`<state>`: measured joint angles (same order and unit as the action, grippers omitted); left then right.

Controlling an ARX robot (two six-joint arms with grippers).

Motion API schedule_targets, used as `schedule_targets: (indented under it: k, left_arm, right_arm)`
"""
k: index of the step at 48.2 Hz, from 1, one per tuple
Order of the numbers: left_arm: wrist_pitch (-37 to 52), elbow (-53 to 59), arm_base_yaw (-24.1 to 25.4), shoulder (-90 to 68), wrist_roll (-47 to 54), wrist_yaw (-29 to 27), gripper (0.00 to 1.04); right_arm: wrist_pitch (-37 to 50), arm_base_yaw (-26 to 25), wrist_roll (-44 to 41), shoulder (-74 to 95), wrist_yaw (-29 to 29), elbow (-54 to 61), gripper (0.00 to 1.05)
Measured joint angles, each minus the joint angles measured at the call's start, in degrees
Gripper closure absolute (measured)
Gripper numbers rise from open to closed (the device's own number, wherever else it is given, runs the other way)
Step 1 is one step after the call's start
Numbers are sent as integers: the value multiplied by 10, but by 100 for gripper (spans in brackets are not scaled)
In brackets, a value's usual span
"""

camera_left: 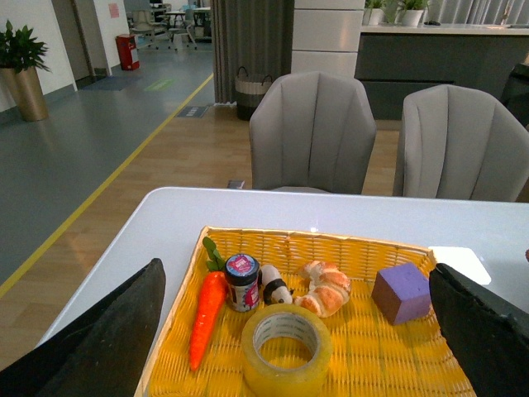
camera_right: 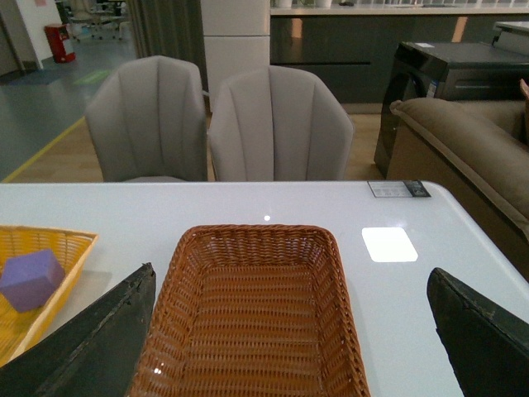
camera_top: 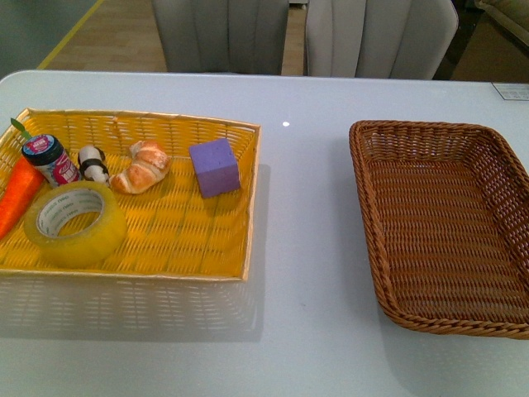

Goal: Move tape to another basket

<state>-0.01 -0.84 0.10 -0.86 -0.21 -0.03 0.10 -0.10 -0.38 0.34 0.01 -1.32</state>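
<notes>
At the left end of the yellow tray (camera_top: 165, 128) the carrot (camera_top: 18, 198) runs out of the front view, as does the basket (camera_top: 368, 207) on its side farthest from the tray. Print on the tape (camera_top: 78, 240) and the jar (camera_top: 50, 157) is too small to read.

We count one tape (camera_top: 92, 240), one brown basket (camera_top: 369, 207), one yellow tray (camera_top: 183, 241), one carrot (camera_top: 16, 198), one small jar (camera_top: 51, 160), one black-and-white figurine (camera_top: 93, 164), one croissant (camera_top: 142, 168), one purple cube (camera_top: 215, 167), two grey chairs (camera_top: 219, 33) and one desk (camera_top: 306, 248).

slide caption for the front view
Tape roll in the yellow tray, brown wicker basket empty to its right.
</notes>
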Motion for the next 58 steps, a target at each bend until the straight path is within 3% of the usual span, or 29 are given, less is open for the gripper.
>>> schedule_targets:
  k: [26,30,32,37,43,52,58]
  left_arm:
    - [0,0,0,0,0,0,9]
    - [0,0,0,0,0,0,9]
    - [0,0,0,0,0,0,9]
    - [0,0,0,0,0,0,9]
    - [0,0,0,0,0,0,9]
    - [0,0,0,0,0,0,9]
    - [0,0,0,0,0,0,9]
  right_arm:
    - [0,0,0,0,0,0,9]
    - [-111,-10,8,71,30,-40,9]
    - [-113,-31,5,115,14,-49,9]
    - [-35,-86,-15,204,-37,-68,9]
    - [137,-149,-52,397,-102,-106,9]
    - [326,-185,-108,705,-125,-197,9]
    - [353,-183,-136,841,-128,-247,9]
